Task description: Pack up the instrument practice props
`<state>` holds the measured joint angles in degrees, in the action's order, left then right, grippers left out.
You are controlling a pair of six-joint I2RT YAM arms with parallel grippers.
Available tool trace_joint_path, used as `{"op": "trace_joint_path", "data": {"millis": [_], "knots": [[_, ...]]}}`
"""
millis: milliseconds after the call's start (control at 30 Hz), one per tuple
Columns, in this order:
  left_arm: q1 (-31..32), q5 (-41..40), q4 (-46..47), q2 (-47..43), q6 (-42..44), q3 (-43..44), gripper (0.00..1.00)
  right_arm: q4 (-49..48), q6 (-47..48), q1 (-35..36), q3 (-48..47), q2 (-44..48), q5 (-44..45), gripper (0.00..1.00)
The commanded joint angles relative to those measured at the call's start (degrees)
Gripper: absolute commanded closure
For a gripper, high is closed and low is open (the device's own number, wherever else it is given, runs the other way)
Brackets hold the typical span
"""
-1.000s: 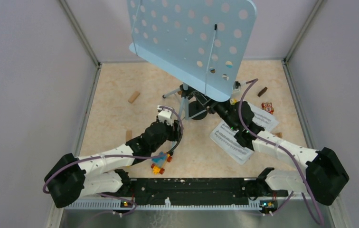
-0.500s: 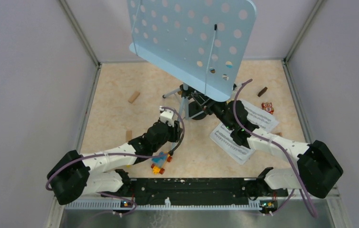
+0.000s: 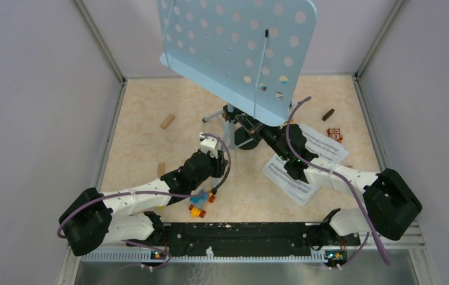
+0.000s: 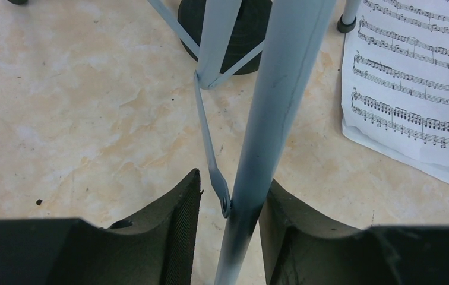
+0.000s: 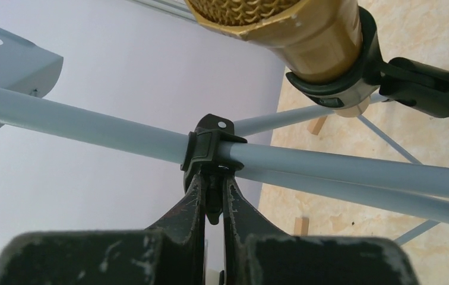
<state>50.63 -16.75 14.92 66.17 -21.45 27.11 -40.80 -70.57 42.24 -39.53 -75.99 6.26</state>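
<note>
Comparing with a second ago, your right arm has swung inward toward the middle of the table, and the pale-blue perforated music rack (image 3: pixel 234 47) has leaned slightly to the left with it. I read this as the stand-folding step beginning, with nothing packed yet.

The right gripper (image 5: pixel 211 181) has its fingers drawn almost together, pinching the tab under the black collar clamp (image 5: pixel 210 145) on the rack's pole (image 4: pixel 269 136). The left gripper (image 4: pixel 232 183) has hardly moved in the last half second. Its jaws are apart, straddling the pole low down: one pad is against the tube and the other stands off it, with the brace link (image 4: pixel 210 148) in the gap.

- The rack stands mid-table on its tripod legs, its desk tilted high above both wrists.
- The gold microphone (image 5: pixel 281 29) sits in its black mic holder (image 5: pixel 341 77), just beside your right fingers, so there is little room on that side.
- A round black base (image 4: pixel 255 29) lies just behind the near leg.
- The white sheet-music pages (image 3: pixel 290 178) lie flat under the right forearm.
- The right arm's cable loops up close to the desk's lower edge and could catch on it.

3 walls hem the table in. The open floor is on the left, broken only by two wooden blocks (image 3: pixel 167 122). The toy-block car (image 3: pixel 198 205) sits beside your left forearm.
</note>
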Motion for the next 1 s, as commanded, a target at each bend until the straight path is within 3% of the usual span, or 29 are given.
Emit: {"op": "trace_joint_path", "data": {"millis": [0,333,567,700,967], "knots": [[0.1,0.4,1.5,0.3,-1.0,1.9,0.55,-1.5,7.9,0.6,-4.1,-1.1,-1.7,1.00],[0.1,1.7,1.6,1.7,-0.1,2.6,0.56,1.4,50.7,1.4,-7.4,-2.3,-20.7,1.00],[0.2,2.1,2.0,3.0,0.1,3.1,0.57,8.4,84.4,6.3,-7.6,-0.3,-19.4,1.00],[0.2,2.2,1.9,3.7,0.4,3.9,0.58,11.4,96.5,7.4,-6.7,0.7,-19.4,1.00],[0.2,2.7,2.1,4.5,0.1,4.3,0.62,18.6,111.9,7.7,-4.2,3.0,-20.1,1.00]]}}
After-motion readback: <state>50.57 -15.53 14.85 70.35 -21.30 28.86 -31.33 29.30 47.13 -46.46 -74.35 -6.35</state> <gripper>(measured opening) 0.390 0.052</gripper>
